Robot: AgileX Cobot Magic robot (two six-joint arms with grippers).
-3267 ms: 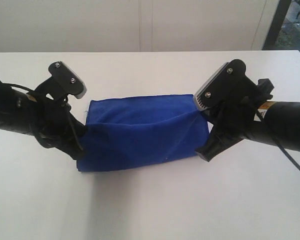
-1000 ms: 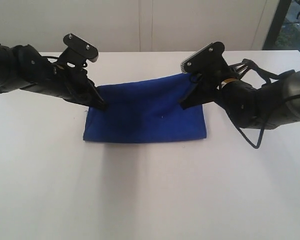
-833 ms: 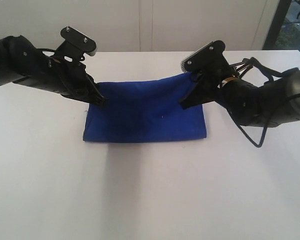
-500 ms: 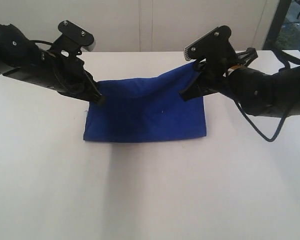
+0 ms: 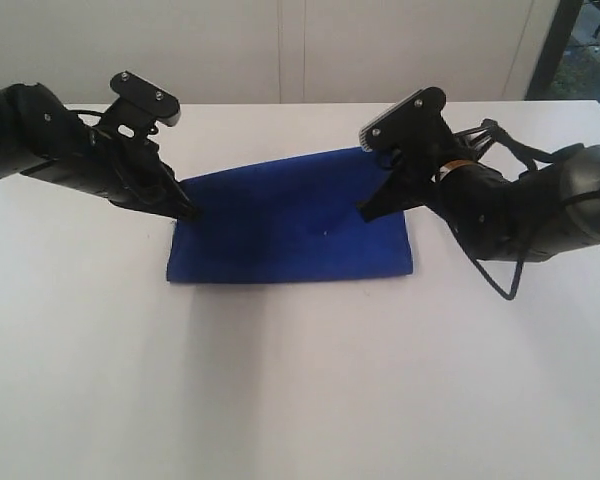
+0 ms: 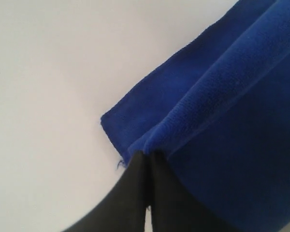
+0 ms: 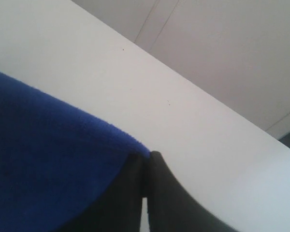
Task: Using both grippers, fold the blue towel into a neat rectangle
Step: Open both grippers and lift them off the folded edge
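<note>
blue towel [image 5: 290, 225] — lifted corners pinched, left gripper [image 5: 187, 213], right gripper [image 5: 365, 212]

Left arm [image 5: 50, 150]: black, reaching inward; left claw [image 5: 187, 211] tilted down, jaws pressed together on a corner of the blue towel [image 5: 290, 225]. Right arm [image 5: 540, 205]: mirrored; right claw [image 5: 366, 211] likewise clamped.

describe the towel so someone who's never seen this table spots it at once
On the white table, look at the middle, between the left gripper and the right gripper. The blue towel lies there folded over, its lifted edge pinched by both. It is the only cloth and the only deep blue thing in view.
</note>
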